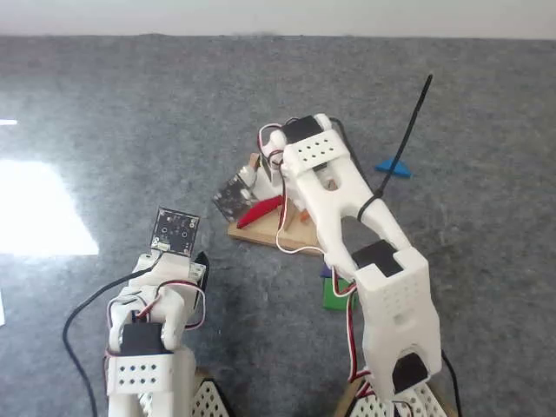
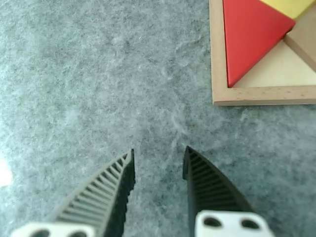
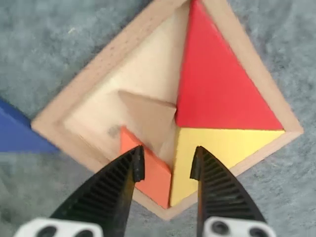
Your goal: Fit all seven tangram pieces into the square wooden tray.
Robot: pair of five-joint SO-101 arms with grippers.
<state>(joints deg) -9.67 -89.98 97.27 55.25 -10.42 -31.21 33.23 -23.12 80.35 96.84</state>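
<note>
One grey felt worktop (image 1: 130,104) carries everything; two arms stand at its near edge, the left arm (image 1: 152,347) drawn back, the right arm (image 1: 347,200) stretched out over the one square wooden tray (image 2: 266,95); the tray lies flat on the worktop between them, nearer the right arm. The right end effector (image 3: 168,160) hangs over the tray, its two fingers spread and gripping nothing, one over the orange piece, one over the yellow; the left end effector (image 2: 159,158) hovers over bare felt near a tray corner, fingers likewise apart and empty. Four pieces sit in the tray: one large red triangle (image 3: 217,84), one yellow triangle (image 3: 217,148) edge to edge with it, one brown triangle (image 3: 148,118), one orange piece (image 3: 150,177). Outside it, one dark blue piece (image 3: 15,133) lies just beside a tray corner; one green piece (image 1: 335,297) lies under the right arm; one lighter blue piece (image 1: 393,168) lies well apart; whether the two blues are one piece I cannot tell.
</note>
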